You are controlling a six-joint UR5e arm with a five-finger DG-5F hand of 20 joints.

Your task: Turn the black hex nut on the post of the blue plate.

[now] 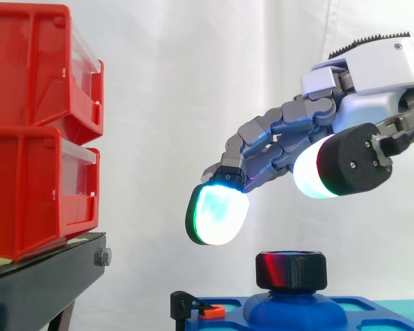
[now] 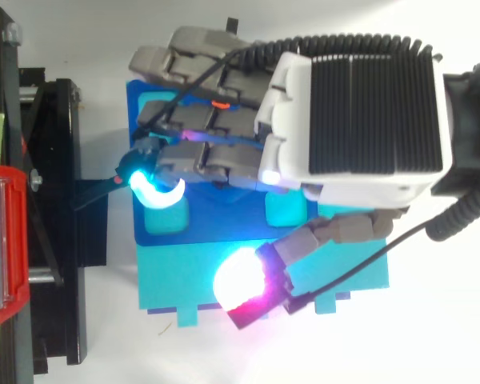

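While the robot hand [image 1: 362, 103] reaches in from the upper right of the side view, its fingers are stretched out and only loosely bent. They spread wide and hold nothing. One finger pad [image 1: 217, 212] glows cyan-white near the centre of the frame, and the thumb's pad [image 1: 317, 169] glows white and red to its right, well apart from the fingers.

There is one black hex nut [image 1: 290, 270], low in the frame right of centre. It sits upright on the single rounded blue post [image 1: 293, 308] of the one blue plate [image 2: 224, 218]. The nut lies below the gap between finger pad and thumb pad, with clear air above it, and nothing touches it. One small black bracket with an orange piece [image 1: 196, 307] stands at the plate's left end.

Two red bins fill the left side, one [image 1: 34, 69] stacked on the other [image 1: 34, 193], and both rest on one black stand [image 1: 48, 276].

The side view gives the height of the robot hand above the nut. The top view gives the layout instead. There the robot hand [image 2: 360, 120] comes from the right and spreads over the plate. Four teal squares [image 2: 168, 216] are set in the plate, and one teal slab [image 2: 176, 280] lies under it toward the lower centre. The thumb pad [image 2: 240, 282] glows over that slab.
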